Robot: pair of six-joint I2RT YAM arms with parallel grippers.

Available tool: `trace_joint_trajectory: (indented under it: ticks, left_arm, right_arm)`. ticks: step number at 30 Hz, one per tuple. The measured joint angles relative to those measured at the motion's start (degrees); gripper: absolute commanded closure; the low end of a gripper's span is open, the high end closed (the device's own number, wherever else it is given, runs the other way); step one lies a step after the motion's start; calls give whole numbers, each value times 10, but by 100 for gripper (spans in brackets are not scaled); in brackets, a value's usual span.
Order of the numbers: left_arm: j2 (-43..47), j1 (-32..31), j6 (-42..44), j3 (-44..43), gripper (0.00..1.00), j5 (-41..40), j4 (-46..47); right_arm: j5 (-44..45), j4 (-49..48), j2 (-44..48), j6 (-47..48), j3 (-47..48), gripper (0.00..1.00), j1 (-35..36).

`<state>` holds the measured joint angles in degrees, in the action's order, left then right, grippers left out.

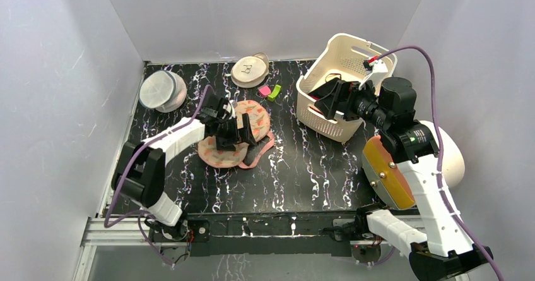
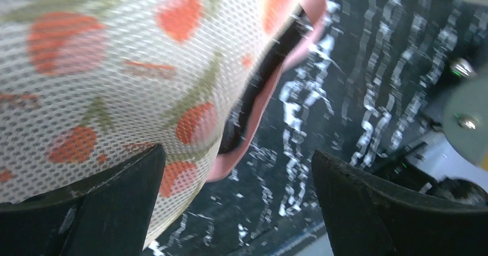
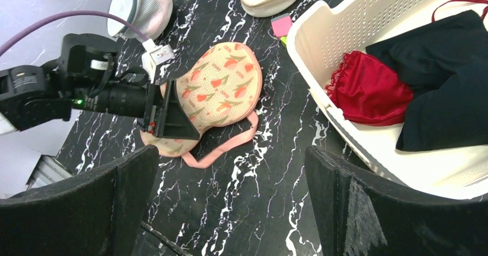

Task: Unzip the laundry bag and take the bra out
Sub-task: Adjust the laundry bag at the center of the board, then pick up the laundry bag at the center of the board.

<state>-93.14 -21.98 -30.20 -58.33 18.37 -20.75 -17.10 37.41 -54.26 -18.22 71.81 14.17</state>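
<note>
Over the near lobe of the laundry bag point(image 1: 257, 120), the left claw point(image 1: 232, 136) hangs low with its jaws spread wide and nothing between them. In the left wrist view one dark finger point(image 2: 109, 210) sits right against the printed mesh, while the other point(image 2: 380, 210) stands over the bare table point(image 1: 315, 167). Just past the fingers, a dark slit point(image 2: 259, 89) runs between the mesh and the pink trim (what lies inside it cannot be made out).

The bag lies flat on the table left of centre, its two lobes side by side. Its pink loop point(image 3: 224, 146) trails onto the marble on the side facing the basket.

The right claw point(image 1: 320, 101) is also released, its fingers well apart and holding nothing. It is raised beside the near-left wall of the white basket point(image 1: 315, 113). From the right wrist view, a red garment point(image 3: 368, 89) and black clothes point(image 3: 443, 83) lie in that basket.

Farther back, a round grey-white pouch point(image 1: 162, 90) rests near the left rear corner, and a round beige pouch point(image 1: 250, 70) sits against the back edge. A small pink piece point(image 1: 264, 90) and a green one point(image 1: 274, 92) lie touching each other between the bag and the basket.
</note>
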Motion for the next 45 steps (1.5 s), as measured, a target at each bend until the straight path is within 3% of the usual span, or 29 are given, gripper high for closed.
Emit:
trace_joint_trajectory:
  ticks: [6,13,18,23,27,35,40,45]
  left_arm:
    - [84,-23,-17,-5,2,28,-12]
    - [98,-19,28,-96,2,-44,-72]
    - [97,-17,33,-66,2,-59,-73]
    - [103,-19,-1,35,2,-40,-37]
    - [138,-39,-39,118,2,-24,-11]
    - [143,-114,-138,140,2,19,94]
    - [69,-160,-157,64,1,25,115]
    - [91,-177,-118,2,2,-7,82]
  right_arm:
    - [-11,0,-2,-4,-4,2,0]
    - [-58,-24,-22,-27,-13,2,9]
    - [-33,-45,-80,-50,-27,2,129]
    - [17,-57,-149,-73,-31,2,267]
    - [52,-62,-166,-80,-45,2,317]
    - [191,-55,-42,-92,-98,2,320]
    - [257,-53,31,-92,-99,2,319]
    - [279,-40,35,-92,-100,2,319]
